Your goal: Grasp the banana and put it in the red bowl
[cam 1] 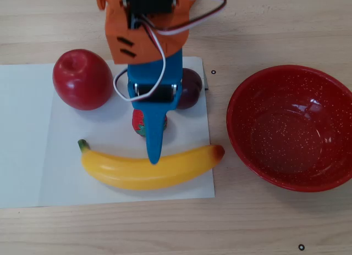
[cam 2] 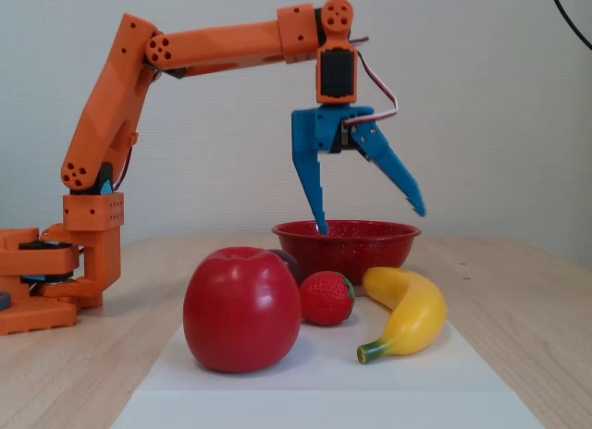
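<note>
While the gripper (cam 2: pixel 370 221) is hanging with jaws spread wide and nothing between them, the task is sitting at the approach step, pre-grasp. In the fixed view the fingertips are well above the fruit; in the overhead view one blue finger is lying across the banana (cam 1: pixel 148 167), approx mid-length. Banana is resting directly below the gripper on the white paper sheet (cam 1: pixel 27 156), untouched, green stem to view-left, orange end to view-right.

Next move, as I judge it: descend straight down, jaws straddling the banana's width, then close. Risk: the strawberry (cam 2: pixel 326 298) is sitting just behind the banana, close to the descent path.

Red bowl (cam 1: pixel 290 128) is waiting empty, off to view-right of the gripper in the overhead view, clear of the paper. Apple (cam 1: pixel 82 79) is off to view-left. Surface: light wood table (cam 1: pixel 275 24). Room: plain pale wall (cam 2: pixel 481 96) in fixed view.
</note>
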Available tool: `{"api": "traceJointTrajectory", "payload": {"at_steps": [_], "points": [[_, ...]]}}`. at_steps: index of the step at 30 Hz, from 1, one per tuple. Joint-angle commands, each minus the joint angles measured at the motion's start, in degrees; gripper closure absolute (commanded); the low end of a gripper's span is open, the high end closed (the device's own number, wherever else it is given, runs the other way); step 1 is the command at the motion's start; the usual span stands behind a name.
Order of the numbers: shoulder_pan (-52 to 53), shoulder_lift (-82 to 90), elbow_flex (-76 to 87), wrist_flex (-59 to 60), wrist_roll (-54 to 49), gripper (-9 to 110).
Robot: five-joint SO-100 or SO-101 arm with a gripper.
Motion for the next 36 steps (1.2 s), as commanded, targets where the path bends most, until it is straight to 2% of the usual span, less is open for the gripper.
{"api": "traceJointTrajectory", "payload": {"at_steps": [1,14,36], "points": [[-1.2,2.5,-7.4,-3.3,0.5,44],[-0.2,-6.7,-11.2,-10.0,1.8,38],[-0.3,-18.2,-16.7,-13.7,2.3,38]]}}
